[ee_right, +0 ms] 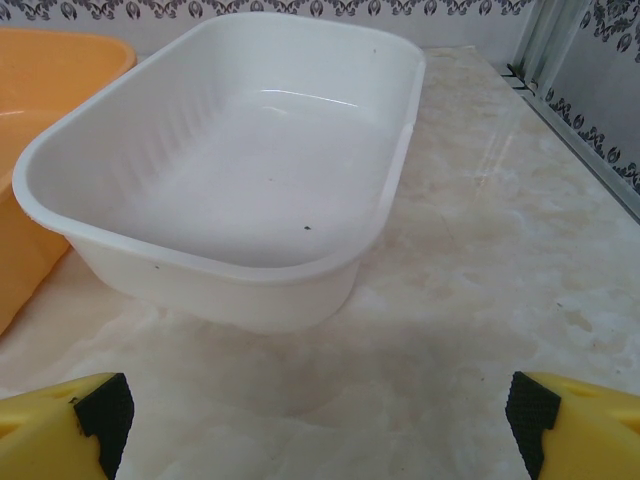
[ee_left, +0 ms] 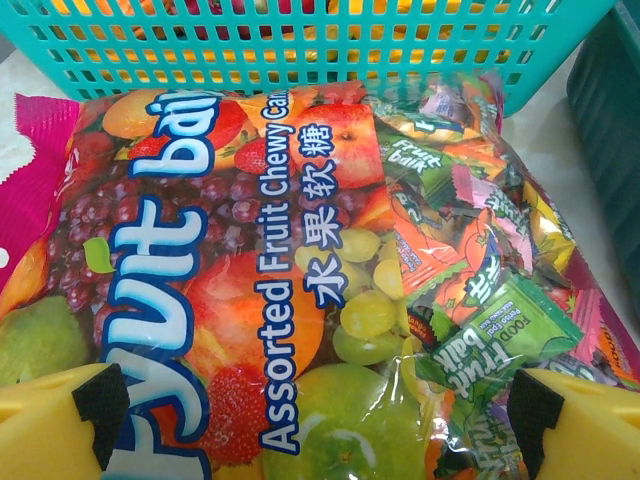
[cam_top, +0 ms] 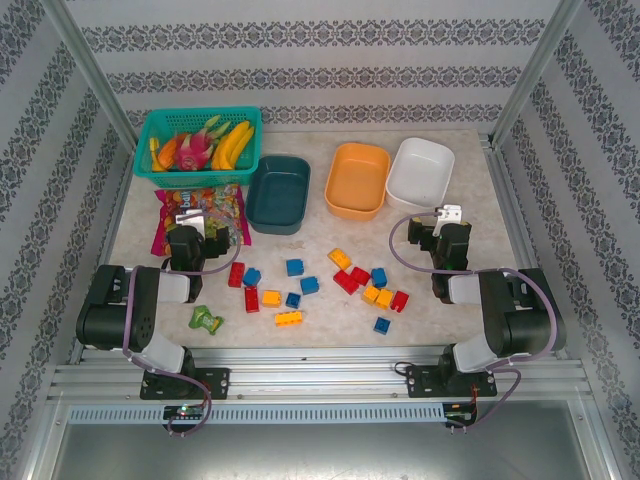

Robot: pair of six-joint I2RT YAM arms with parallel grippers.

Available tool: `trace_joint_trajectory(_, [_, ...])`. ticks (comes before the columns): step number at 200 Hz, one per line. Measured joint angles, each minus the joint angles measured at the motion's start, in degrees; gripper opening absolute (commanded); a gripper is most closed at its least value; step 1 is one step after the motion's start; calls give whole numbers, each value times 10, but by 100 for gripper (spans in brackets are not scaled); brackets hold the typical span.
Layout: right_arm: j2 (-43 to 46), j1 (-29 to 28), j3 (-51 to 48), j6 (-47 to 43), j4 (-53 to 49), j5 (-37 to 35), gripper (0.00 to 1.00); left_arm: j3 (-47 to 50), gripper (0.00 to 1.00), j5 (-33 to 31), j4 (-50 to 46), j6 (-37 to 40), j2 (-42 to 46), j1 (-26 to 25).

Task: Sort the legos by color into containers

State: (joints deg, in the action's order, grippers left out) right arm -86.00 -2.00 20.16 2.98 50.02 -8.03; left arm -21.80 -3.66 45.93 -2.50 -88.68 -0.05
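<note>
Several red, blue and yellow legos (cam_top: 309, 285) lie scattered on the table between the two arms, from a red one (cam_top: 236, 274) on the left to a blue one (cam_top: 382, 325) near the front. Behind them stand the dark teal container (cam_top: 278, 193), the orange container (cam_top: 357, 180) and the white container (cam_top: 420, 173), all empty. My left gripper (cam_top: 190, 222) hangs open over a candy bag (ee_left: 250, 260), nothing between its fingers. My right gripper (cam_top: 447, 218) is open over bare table, facing the white container (ee_right: 230, 170), with the orange container (ee_right: 40, 90) at its left.
A turquoise mesh basket (cam_top: 197, 145) of toy fruit stands at the back left, right behind the candy bag (cam_top: 165, 215). A small green toy figure (cam_top: 206, 320) lies near the left arm's base. Metal rails edge the table, and the dark teal container's wall (ee_left: 610, 120) rises right of the bag.
</note>
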Motion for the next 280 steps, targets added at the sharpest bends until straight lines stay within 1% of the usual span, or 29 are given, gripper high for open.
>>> trace_joint_trajectory(27, [0,0,0,0,2,0,98,0,100,-1,-6,6,11,-2])
trace_joint_trajectory(49, [21,3,-1,0,-9,5,98,2,100,-14,-30,9,68,-16])
trace_joint_trajectory(61, [66,3,-2,2,-38,-1,98,5,100,-27,-55,8,123,-26])
trace_joint_trajectory(72, [126,2,-2,5,-71,-10,98,8,100,-40,-79,8,177,-35])
trace_joint_trajectory(98, [269,-23,-1,15,-132,-49,98,11,100,-71,-154,8,311,-65])
trace_joint_trajectory(109, [330,-38,12,20,-188,-68,98,9,100,-82,-192,8,359,-77])
trace_joint_trajectory(119, [374,-49,50,37,-264,-80,98,-2,100,-91,-236,8,399,-89])
trace_joint_trajectory(120, [381,-51,62,42,-284,-81,98,-3,100,-92,-239,8,402,-90])
trace_joint_trajectory(127, [396,-54,108,59,-340,-81,98,-17,100,-98,-266,8,419,-98])
trace_joint_trajectory(139, [400,-54,231,105,-468,-75,98,-57,100,-111,-312,-1,438,-113])
trace_joint_trajectory(149, [396,-52,325,165,-546,-74,98,-97,100,-129,-353,-34,441,-120])
trace_joint_trajectory(156, [398,-44,364,200,-579,-62,98,-138,100,-145,-404,-79,440,-122])
trace_joint_trajectory(164, [407,-27,385,229,-608,-38,98,-194,100,-163,-472,-132,434,-122])
trace_joint_trajectory(169, [412,-17,392,244,-629,-26,94,-226,100,-170,-511,-162,429,-122])
trace_joint_trajectory(174, [413,-8,397,257,-657,-16,91,-252,100,-174,-534,-186,425,-122])
trace_joint_trajectory(187, [397,0,414,283,-740,-2,88,-297,100,-171,-584,-236,419,-122])
trace_joint_trajectory(197, [368,-6,437,300,-817,2,88,-316,100,-156,-617,-266,411,-119])
trace_joint_trajectory(208, [327,-22,473,305,-893,-1,84,-339,100,-130,-662,-291,395,-118])
trace_joint_trajectory(224, [272,-54,524,316,-995,-4,80,-373,100,-91,-717,-313,358,-118])
trace_joint_trajectory(241, [241,-90,554,326,-1079,-5,77,-398,100,-43,-765,-324,312,-119])
trace_joint_trajectory(265, [233,-130,544,353,-1163,9,77,-411,100,20,-829,-326,276,-129])
trace_joint_trajectory(280, [238,-150,504,373,-1188,28,77,-411,100,48,-855,-329,269,-161])
